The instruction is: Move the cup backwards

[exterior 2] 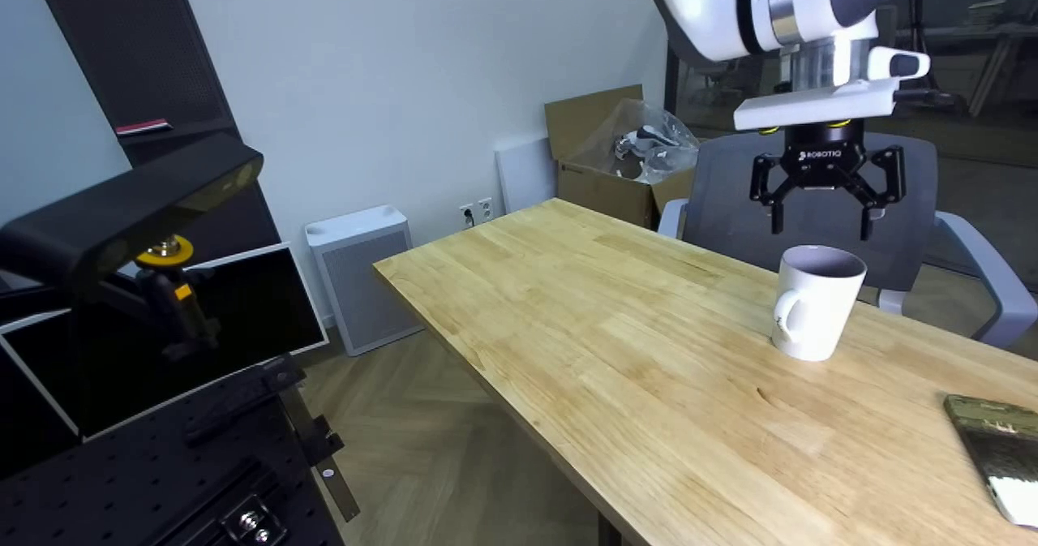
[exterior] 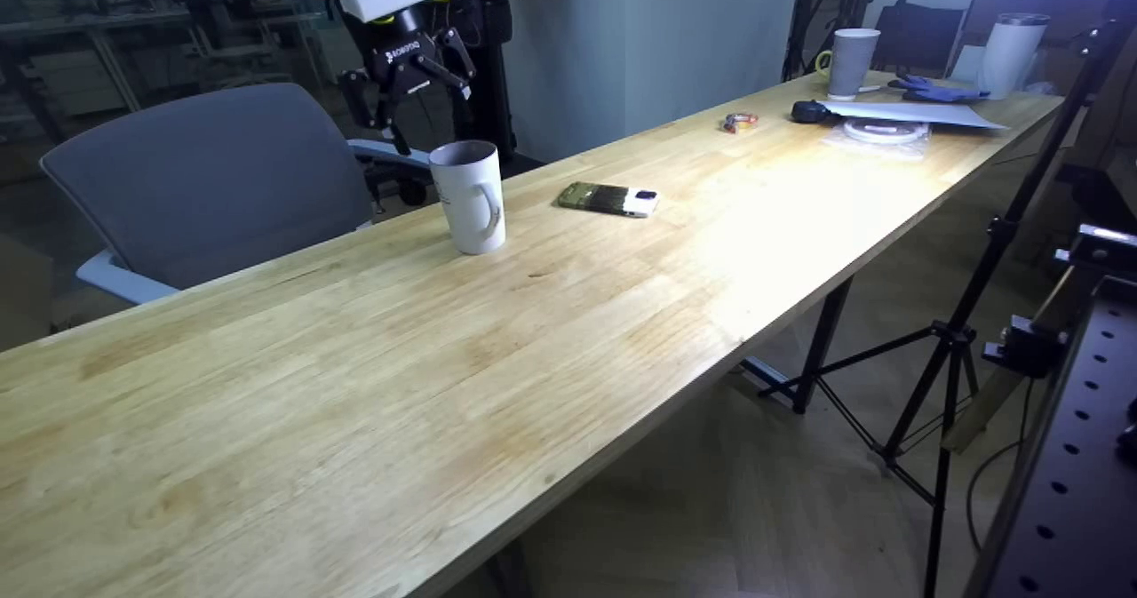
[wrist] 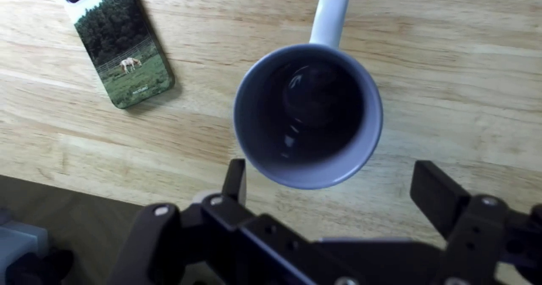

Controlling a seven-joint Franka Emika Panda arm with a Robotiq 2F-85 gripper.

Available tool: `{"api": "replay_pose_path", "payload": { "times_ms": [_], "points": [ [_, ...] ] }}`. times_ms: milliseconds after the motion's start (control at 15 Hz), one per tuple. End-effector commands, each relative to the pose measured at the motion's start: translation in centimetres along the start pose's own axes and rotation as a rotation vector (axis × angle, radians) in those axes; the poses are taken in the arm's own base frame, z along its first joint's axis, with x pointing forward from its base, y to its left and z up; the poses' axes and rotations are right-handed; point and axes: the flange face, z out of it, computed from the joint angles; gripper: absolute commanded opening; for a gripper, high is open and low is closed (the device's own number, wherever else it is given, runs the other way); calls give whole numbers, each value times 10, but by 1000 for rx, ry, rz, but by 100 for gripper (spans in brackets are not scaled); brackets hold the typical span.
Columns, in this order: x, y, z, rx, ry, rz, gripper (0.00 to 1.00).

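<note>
Black fingers (wrist: 436, 194), two in number, end my gripper (exterior 2: 821, 221); the jaws stand wide and hold nothing; I hang higher than the one white cup (exterior 2: 827, 311), apart from it; the cup stands upright on the single wooden table (exterior: 382, 385), its one handle (wrist: 330, 16) pointing away from me. I judge the cup glazed ceramic: stiff, moderately heavy, slippery, apt to chip if knocked; whether liquid lies in its dark interior I cannot tell, so level carriage seems prudent; best hold, one finger to each side of the body, below the rim, clear of the handle. Outward from the cup, near but not touching: one phone (wrist: 123, 43), lying flat, a pasture with a single horse pictured on its back; past the table edge nearest the cup: one grey chair (exterior: 213, 180); farther from the cup, in an exterior view: one small reddish item (exterior: 739, 122); well apart from the cup: one grey mug (exterior: 857, 60), one white tumbler (exterior: 1014, 51), one white sheet (exterior: 942, 115), one blue glove-like thing (exterior: 942, 91), one bagged ring (exterior: 884, 139), one dark rounded item (exterior: 807, 112).
</note>
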Motion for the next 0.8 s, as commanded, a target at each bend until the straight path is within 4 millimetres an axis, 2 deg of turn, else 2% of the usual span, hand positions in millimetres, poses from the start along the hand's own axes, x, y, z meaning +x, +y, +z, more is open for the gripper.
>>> {"api": "replay_pose_path", "payload": {
  "times_ms": [0,267,400,467,600,733],
  "points": [
    [4,22,-39,18,10,46,100],
    [-13,56,-86,96,87,58,100],
    [-31,74,-104,103,107,39,100],
    [-6,64,-85,73,100,50,100],
    [-18,78,-100,82,107,45,100],
    [-24,80,-103,87,104,40,100]
  ]
}}
